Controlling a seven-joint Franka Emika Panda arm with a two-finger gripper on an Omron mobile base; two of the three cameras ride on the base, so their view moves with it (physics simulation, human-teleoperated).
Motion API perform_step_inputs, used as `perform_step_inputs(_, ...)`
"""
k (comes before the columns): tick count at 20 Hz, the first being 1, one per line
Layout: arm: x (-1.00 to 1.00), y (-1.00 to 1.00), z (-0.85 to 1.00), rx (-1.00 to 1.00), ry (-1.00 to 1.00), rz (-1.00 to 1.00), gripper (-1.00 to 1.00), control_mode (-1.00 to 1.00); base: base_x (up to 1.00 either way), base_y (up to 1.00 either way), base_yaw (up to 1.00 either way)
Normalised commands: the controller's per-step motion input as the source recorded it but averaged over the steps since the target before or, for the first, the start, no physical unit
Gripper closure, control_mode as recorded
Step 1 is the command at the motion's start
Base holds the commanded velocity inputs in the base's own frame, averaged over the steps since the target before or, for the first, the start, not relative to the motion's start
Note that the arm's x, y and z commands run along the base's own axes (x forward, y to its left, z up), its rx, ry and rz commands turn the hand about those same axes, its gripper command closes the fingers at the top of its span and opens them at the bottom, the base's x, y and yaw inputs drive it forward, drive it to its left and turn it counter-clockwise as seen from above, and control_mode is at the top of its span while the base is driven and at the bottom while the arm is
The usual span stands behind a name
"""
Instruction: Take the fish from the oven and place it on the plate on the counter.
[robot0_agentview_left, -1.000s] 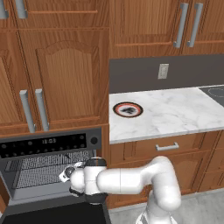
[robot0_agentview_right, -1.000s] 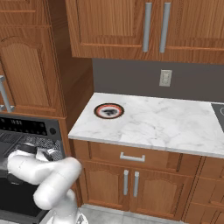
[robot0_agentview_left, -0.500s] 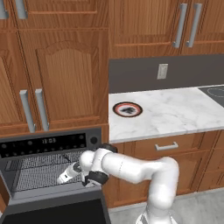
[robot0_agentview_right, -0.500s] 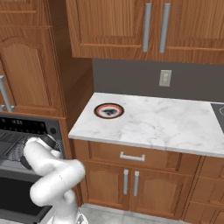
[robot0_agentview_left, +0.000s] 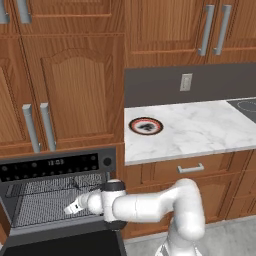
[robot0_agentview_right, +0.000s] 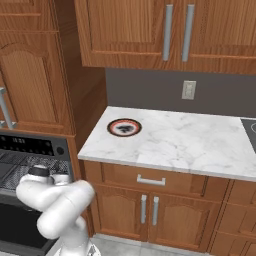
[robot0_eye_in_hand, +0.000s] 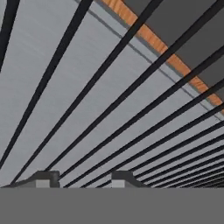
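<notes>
The two-finger tool (robot0_agentview_left: 70, 208) is reaching into the black built-in oven (robot0_agentview_left: 55, 192) over its wire rack (robot0_eye_in_hand: 109, 100), fingers slightly spread and pinching nothing, the fish unseen, so it's risking snagging a wire, while the orange-rimmed round plate (robot0_agentview_left: 145, 126) is waiting at two o'clock on the white marble surface (robot0_agentview_left: 200, 130).

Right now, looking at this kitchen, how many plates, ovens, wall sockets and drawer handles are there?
plate: 1
oven: 1
wall socket: 1
drawer handle: 1
Total: 4
</notes>
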Motion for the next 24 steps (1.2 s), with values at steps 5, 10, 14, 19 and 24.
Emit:
perform_step_inputs(5, -0.94, 0.68, -0.49, 0.08, 0.41, 0.08, -1.0, -1.0, 0.0, 0.0, 0.0)
perform_step_inputs(10, -1.0, 0.71, -0.33, 0.09, 0.44, 0.08, -1.0, -1.0, 0.0, 0.0, 0.0)
perform_step_inputs(14, -1.0, 0.73, -0.23, 0.08, 0.48, 0.08, -1.0, -1.0, 0.0, 0.0, 0.0)
perform_step_inputs(19, -1.0, 0.69, -0.26, 0.11, 0.52, 0.08, -1.0, -1.0, 0.0, 0.0, 0.0)
perform_step_inputs(24, -1.0, 0.41, -0.09, 0.06, 0.32, 0.03, -1.0, -1.0, 0.0, 0.0, 0.0)
